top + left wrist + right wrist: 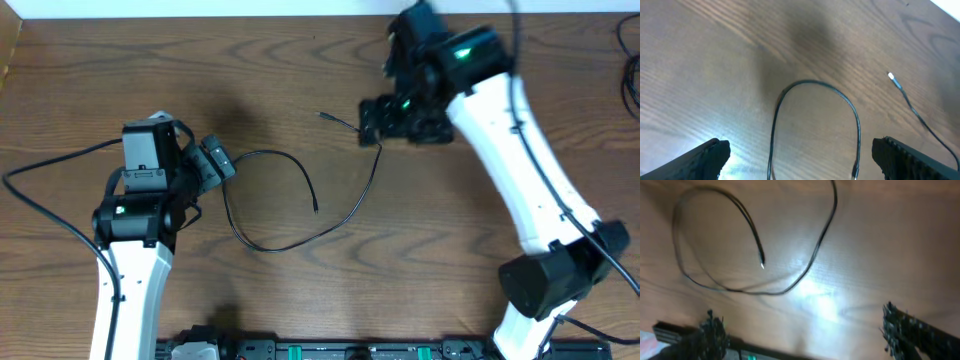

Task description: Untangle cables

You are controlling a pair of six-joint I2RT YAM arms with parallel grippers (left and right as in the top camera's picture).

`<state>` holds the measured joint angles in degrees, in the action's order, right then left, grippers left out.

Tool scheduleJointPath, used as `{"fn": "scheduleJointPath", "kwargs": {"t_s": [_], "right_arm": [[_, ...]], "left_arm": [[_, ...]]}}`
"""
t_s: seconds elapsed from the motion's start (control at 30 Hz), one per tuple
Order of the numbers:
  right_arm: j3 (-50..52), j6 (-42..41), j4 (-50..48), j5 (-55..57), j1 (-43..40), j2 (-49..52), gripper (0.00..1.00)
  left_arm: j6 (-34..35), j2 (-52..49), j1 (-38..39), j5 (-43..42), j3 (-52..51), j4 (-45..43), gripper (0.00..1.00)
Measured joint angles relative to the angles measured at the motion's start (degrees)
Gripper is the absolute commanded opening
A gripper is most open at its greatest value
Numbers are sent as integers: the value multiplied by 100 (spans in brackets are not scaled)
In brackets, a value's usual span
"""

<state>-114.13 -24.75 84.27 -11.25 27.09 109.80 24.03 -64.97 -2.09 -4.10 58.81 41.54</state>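
One thin black cable (262, 246) lies loose on the wooden table in an open loop, with no knot. One plug end (321, 116) lies just left of my right gripper (372, 125); the other end (316, 208) lies inside the loop. My left gripper (216, 160) sits at the loop's left side. In the left wrist view the loop (815, 83) arches between the open, empty fingers (800, 160), with a silvery plug (891, 76) beyond. In the right wrist view the cable (790, 287) lies ahead of the open, empty fingers (810, 335). No white cord shows.
A thick black arm wire (40, 195) runs along the table at the left. More dark cords (630, 60) hang at the right edge. A black bar with green lights (330, 351) lines the near edge. The table's far edge (200, 18) is at the top.
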Motion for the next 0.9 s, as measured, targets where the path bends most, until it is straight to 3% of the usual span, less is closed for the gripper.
{"fn": "scheduleJointPath", "kwargs": {"t_s": [0.23, 0.47, 0.9], "right_arm": [[1602, -658, -1213, -28, 793, 9, 97], [2730, -824, -2898, -31, 1526, 22, 90], [2911, -1547, -2577, 564, 1650, -229, 99]], "left_arm": [[0, 7, -9, -2, 0, 87, 98], [0, 7, -7, -2, 0, 90, 98], [0, 4, -7, 0, 0, 87, 98]]}}
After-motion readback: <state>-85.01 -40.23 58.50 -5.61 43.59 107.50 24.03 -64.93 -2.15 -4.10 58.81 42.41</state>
